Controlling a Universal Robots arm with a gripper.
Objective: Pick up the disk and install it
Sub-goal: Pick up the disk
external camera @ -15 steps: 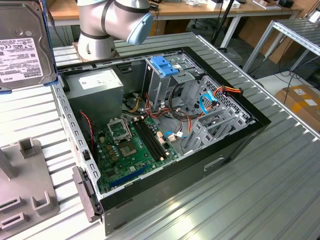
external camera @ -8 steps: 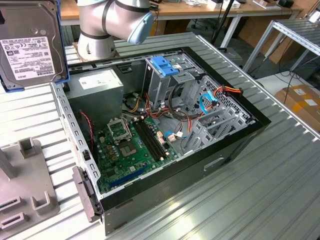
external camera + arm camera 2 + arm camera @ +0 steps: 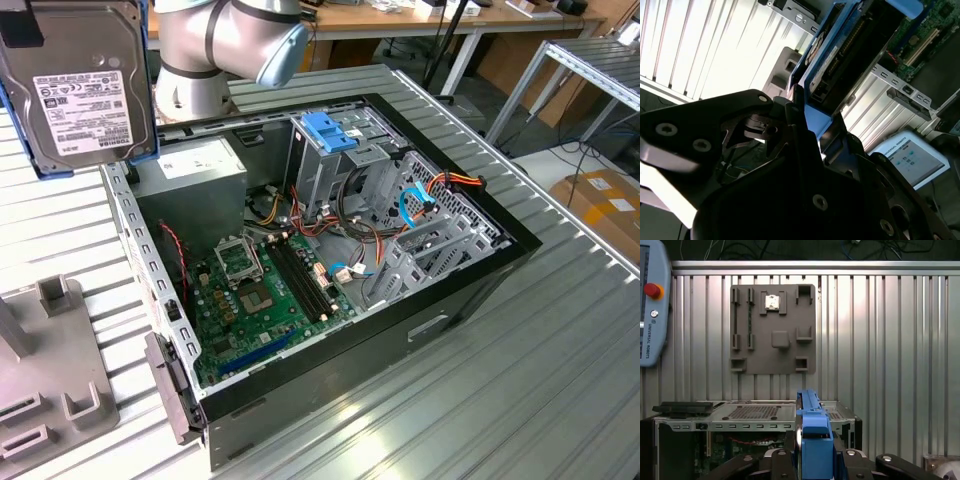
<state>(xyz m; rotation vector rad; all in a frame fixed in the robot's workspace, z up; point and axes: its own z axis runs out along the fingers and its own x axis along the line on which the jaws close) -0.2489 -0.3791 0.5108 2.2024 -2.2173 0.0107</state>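
- The disk [image 3: 85,85] is held aloft at the exterior view's left, beside the open case [image 3: 520,248], and is clamped edge-on by the gripper [image 3: 816,454].
- A white barcode label [image 3: 80,108] is carried on its face; the print is not transcribed.
- Risk: slippage or tilt is judged possible, since the grip is taken on a thin edge.
- Risk: the cables [image 3: 440,190] inside the case may be snagged or pinched on entry.

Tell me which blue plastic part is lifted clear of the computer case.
The disk, the labelled drive in blue rails, raised at the exterior view's left edge. The other, a blue bracket, sits on the drive cage inside the case.
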